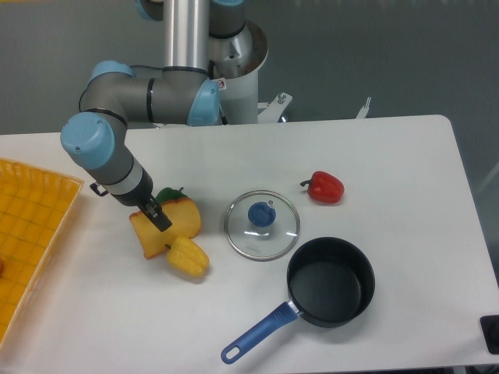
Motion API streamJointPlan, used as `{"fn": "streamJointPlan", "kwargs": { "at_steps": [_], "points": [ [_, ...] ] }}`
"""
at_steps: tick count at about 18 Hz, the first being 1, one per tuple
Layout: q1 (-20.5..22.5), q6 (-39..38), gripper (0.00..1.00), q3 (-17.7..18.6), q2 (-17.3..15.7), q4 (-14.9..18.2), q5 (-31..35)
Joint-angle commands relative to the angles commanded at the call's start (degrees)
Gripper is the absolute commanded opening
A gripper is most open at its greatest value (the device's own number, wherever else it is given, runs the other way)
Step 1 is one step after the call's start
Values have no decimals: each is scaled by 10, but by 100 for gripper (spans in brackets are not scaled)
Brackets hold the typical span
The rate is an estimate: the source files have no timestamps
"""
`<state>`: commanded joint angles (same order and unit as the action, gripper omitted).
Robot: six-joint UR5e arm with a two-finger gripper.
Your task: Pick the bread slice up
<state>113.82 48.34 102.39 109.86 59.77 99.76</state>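
Note:
The bread slice [173, 224] is an orange-yellow slab with a darker crust edge, lying on the white table left of centre. My gripper [158, 218] is down on the slice, its dark fingers over the slab's left part. I cannot tell whether the fingers are closed on it. A lumpy yellow pepper [189, 258] touches the slice's front edge. A green pepper [168, 195] peeks out just behind the slice, largely in view.
A glass lid with a blue knob [262, 224] lies right of the slice. A red pepper [325, 187] sits further right. A black pot with a blue handle [329, 291] is at front right. A yellow tray [31, 234] is at the left edge.

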Motion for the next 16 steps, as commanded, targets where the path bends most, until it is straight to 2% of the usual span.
{"fn": "streamJointPlan", "kwargs": {
  "at_steps": [1,3,4,6,10,16],
  "points": [
    [0,1,65,-1,0,0,0],
    [0,-1,52,-2,0,1,1],
    [0,-4,36,-3,0,1,1],
    [0,-11,21,-5,0,2,1],
    [0,-12,0,-15,-1,9,3],
    [4,-12,0,-28,-10,15,-4]
  ]
}}
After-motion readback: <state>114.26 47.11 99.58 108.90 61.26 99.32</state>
